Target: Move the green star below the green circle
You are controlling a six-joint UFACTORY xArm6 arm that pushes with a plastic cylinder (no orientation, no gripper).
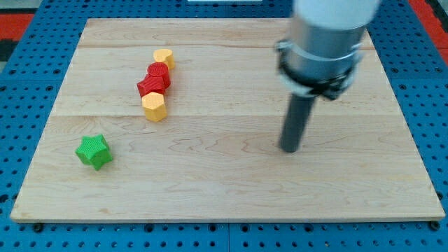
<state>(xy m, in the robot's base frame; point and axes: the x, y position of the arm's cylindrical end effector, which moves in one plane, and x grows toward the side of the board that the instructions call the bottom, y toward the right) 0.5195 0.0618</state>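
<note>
Green star (94, 152) at view's lower left, well apart from my tip (290, 148), which touches nothing

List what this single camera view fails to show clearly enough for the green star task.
- The green circle: not visible anywhere in the camera view, possibly hidden behind the arm body.
- The red blocks: packed together, shapes unclear.
- The arm's upper part: cut off by the view's top.
- My tip is far right of the green star.
</note>
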